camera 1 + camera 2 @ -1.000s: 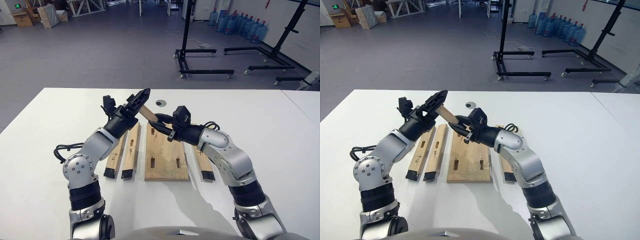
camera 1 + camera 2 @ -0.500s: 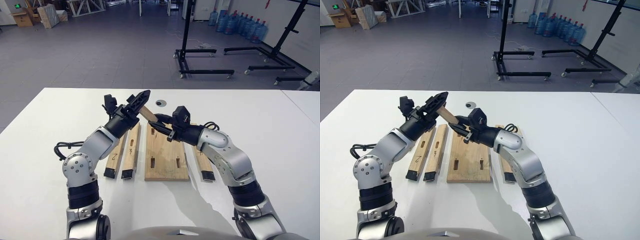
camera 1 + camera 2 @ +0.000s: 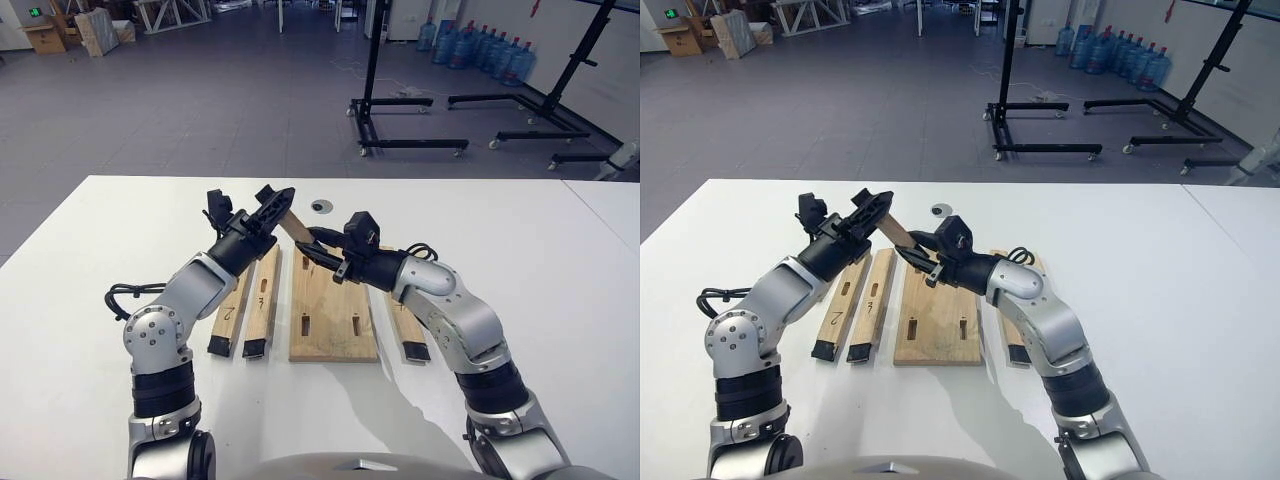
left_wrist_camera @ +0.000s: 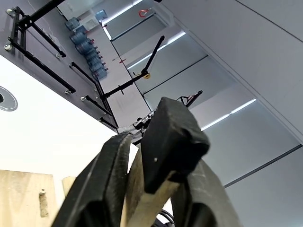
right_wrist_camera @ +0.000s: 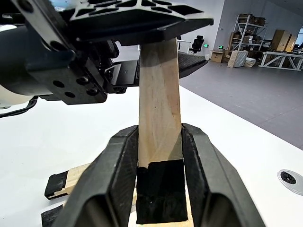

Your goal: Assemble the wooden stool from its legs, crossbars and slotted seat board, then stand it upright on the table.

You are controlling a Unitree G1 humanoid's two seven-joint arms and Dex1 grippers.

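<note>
Crossbar hanging above seat board; right pincer clenching black-capped end; left pincer touching other end, grip impossible to tell.

The right arm covers most of the leg lying at three o'clock of the seat board. The black upper end of the held crossbar sticks out past the left gripper.

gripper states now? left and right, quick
Left gripper: nearly shut, jaws closing around the upper end of the wooden crossbar.
Right gripper: shut on the wooden crossbar, near its black-capped end.
</note>
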